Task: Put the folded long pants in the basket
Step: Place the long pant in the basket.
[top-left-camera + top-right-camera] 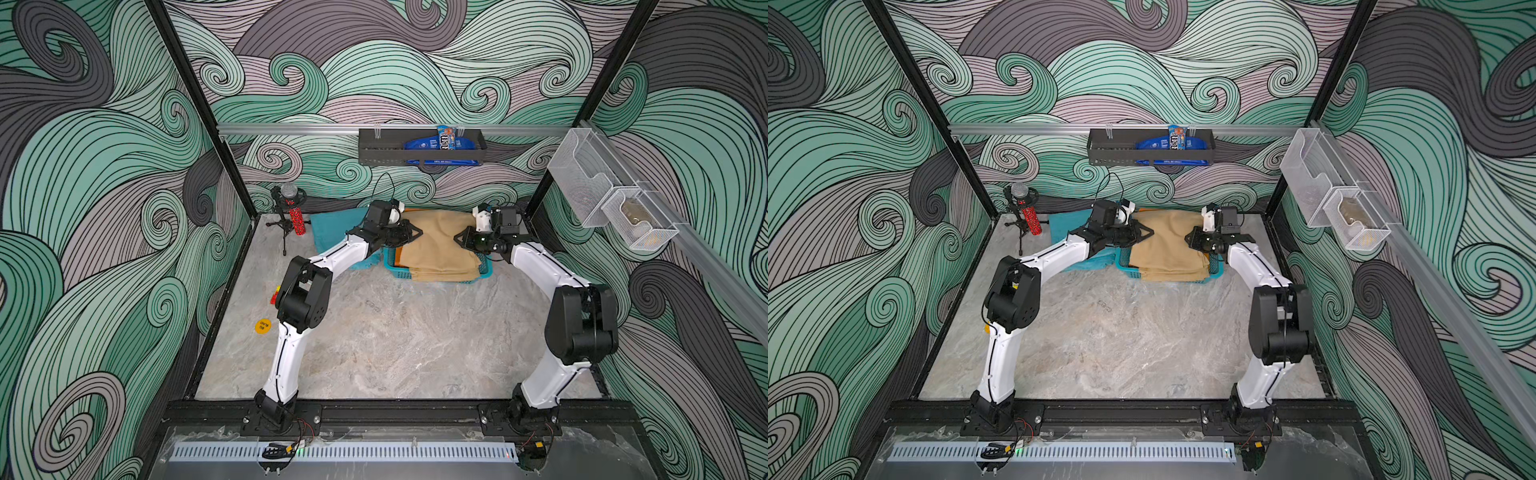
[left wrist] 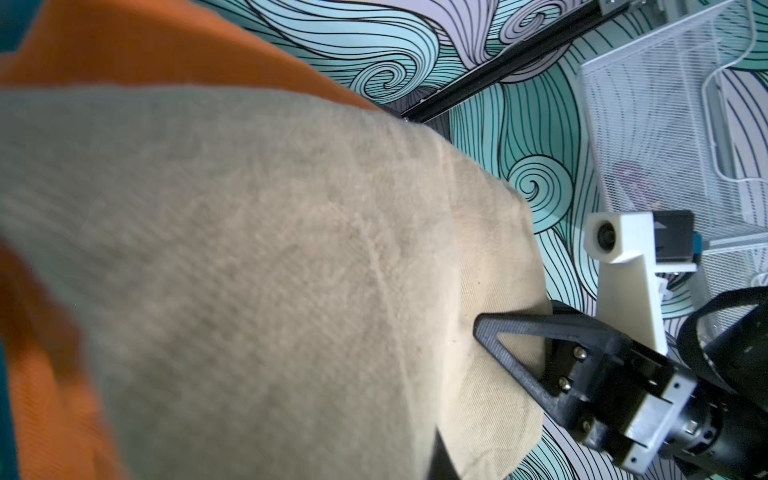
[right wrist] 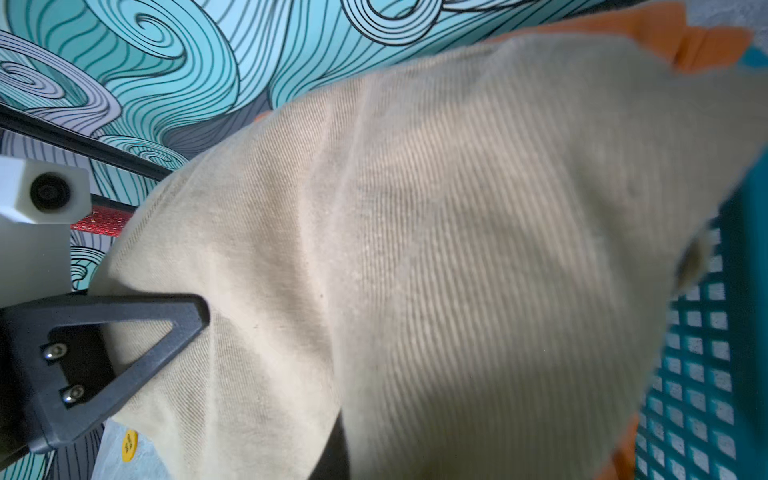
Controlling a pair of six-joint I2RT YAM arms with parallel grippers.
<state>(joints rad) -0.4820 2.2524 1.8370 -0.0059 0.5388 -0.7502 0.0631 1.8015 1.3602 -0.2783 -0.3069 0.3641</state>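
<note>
Two matching robot arms, the left arm [image 1: 286, 365] and the right arm [image 1: 548, 382]. Each has white shells, a thin black cable along its length, bulky black joint housings [image 1: 305, 297] and a black base bolted to a black rail [image 1: 395, 411]. The left hand [image 1: 415, 234] and right hand [image 1: 459, 240] have black open triangular fingers [image 2: 511, 345] fixed with silver screws [image 2: 580, 353]. A white camera block [image 2: 611, 241] sits beside each.

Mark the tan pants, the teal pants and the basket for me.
tan pants [image 1: 440, 245], a top view, middle of the cloth.
teal pants [image 1: 332, 228], a top view, far half.
basket [image 1: 390, 261], a top view, wall beside teal pants.
</note>
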